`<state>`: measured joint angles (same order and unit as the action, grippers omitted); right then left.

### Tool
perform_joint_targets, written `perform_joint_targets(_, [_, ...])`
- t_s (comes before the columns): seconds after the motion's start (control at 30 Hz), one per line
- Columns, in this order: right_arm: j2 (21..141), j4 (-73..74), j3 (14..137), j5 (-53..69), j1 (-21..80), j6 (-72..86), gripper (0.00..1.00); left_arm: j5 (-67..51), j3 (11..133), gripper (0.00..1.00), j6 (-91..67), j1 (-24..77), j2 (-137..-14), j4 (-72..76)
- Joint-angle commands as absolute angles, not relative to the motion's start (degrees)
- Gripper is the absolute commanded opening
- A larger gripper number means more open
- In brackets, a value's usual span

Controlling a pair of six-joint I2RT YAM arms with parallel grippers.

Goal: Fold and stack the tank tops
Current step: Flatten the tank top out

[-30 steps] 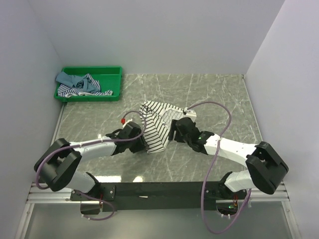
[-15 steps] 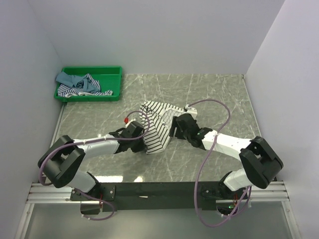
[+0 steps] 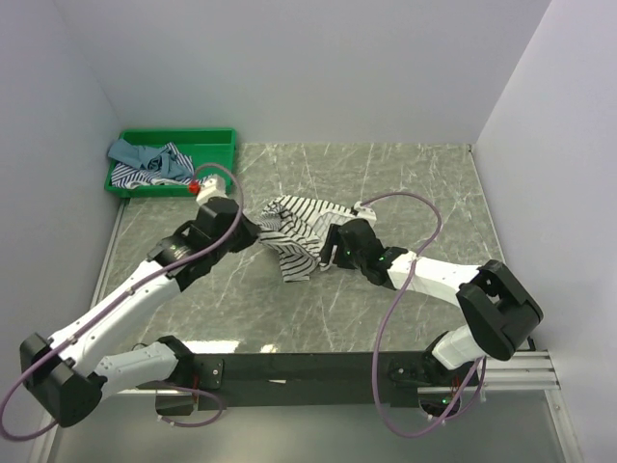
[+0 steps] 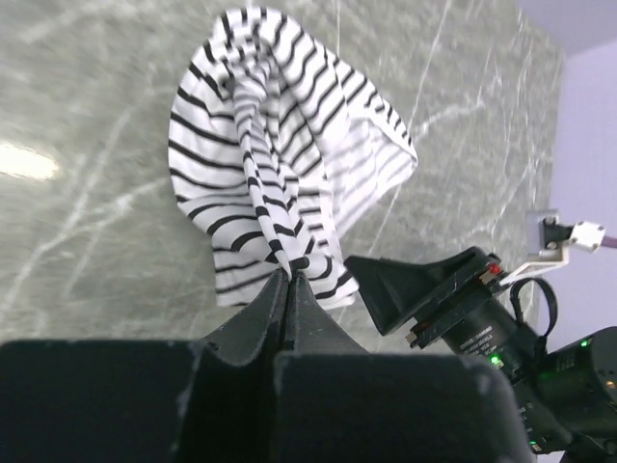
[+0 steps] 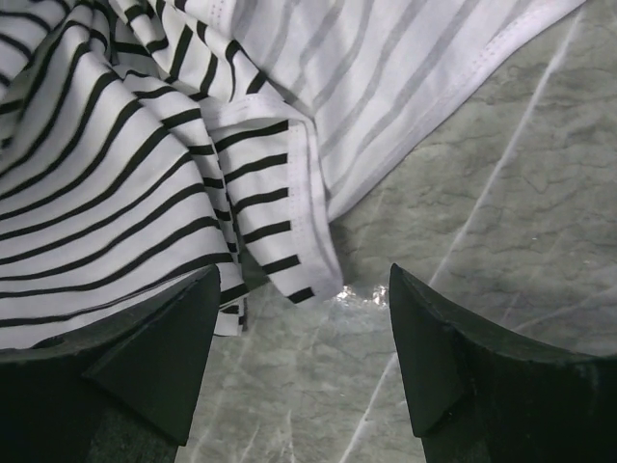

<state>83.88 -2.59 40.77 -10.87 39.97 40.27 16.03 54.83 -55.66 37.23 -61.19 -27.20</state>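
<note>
The white tank top with thin black stripes (image 3: pixel 297 234) is bunched on the marble table, partly lifted on its left side. My left gripper (image 3: pixel 257 229) is shut on a fold of it; in the left wrist view the jaws (image 4: pixel 289 277) pinch the cloth (image 4: pixel 280 164), which hangs away from them. My right gripper (image 3: pixel 328 253) stands open low over the table at the shirt's right edge. A hem corner (image 5: pixel 310 282) lies between its spread fingertips (image 5: pixel 304 323). The teal tank top (image 3: pixel 129 151) and the blue-and-white striped one (image 3: pixel 166 171) lie crumpled in the tray.
The green plastic tray (image 3: pixel 220 137) sits at the table's far left corner. White walls close in the table on the left, back and right. Bare marble (image 3: pixel 415 193) (image 3: pixel 429 222) shows right of the shirt, and a cable loops above the right arm.
My left gripper has shut on the striped tank top and swung up and back to the left, dragging the cloth with it and bunching it. The right gripper stays open and has edged slightly left.
</note>
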Motion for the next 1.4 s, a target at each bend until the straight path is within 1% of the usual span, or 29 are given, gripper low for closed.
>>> perform_joint_targets(0.0, [84.81, -5.54, 41.13, -9.5, 39.64, 41.48, 0.77, 21.44, 58.44, 0.0, -53.88, 36.48, -58.98, -33.66])
perform_joint_targets(0.13, [85.43, -7.64, 40.43, -5.55, 39.9, 42.97, 0.75, 22.41, 61.25, 0.0, -52.65, 36.12, -57.83, -35.59])
perform_joint_targets(0.3, [87.01, -9.23, 39.73, -4.13, 41.48, 44.64, 0.72, 25.92, 66.53, 0.0, -51.15, 35.34, -57.39, -37.97])
perform_joint_targets(0.5, [88.77, -9.05, 39.82, -3.69, 45.35, 46.58, 0.64, 25.14, 69.08, 0.0, -50.28, 33.4, -56.78, -37.97])
perform_joint_targets(0.7, [90.34, -8.7, 41.56, -3.87, 48.07, 46.76, 0.64, 24.61, 70.58, 0.0, -49.22, 33.31, -57.39, -37.88])
perform_joint_targets(0.87, [93.42, -4.75, 44.73, -5.97, 50.36, 46.32, 0.57, 24.35, 70.49, 0.0, -48.96, 33.22, -57.39, -37.62])
perform_joint_targets(1.1, [95.27, -0.53, 47.63, -10.36, 53.08, 45.27, 0.54, 23.99, 69.61, 0.0, -48.6, 33.13, -57.04, -37.18])
perform_joint_targets(1.2, [96.24, 3.68, 49.74, -13.61, 54.57, 45.18, 0.46, 23.91, 69.43, 0.0, -48.52, 32.96, -56.69, -37.27])
perform_joint_targets(1.37, [97.2, 8.78, 51.06, -16.61, 56.59, 45.44, 0.45, 23.38, 68.82, 0.0, -48.25, 32.7, -56.08, -37.09])
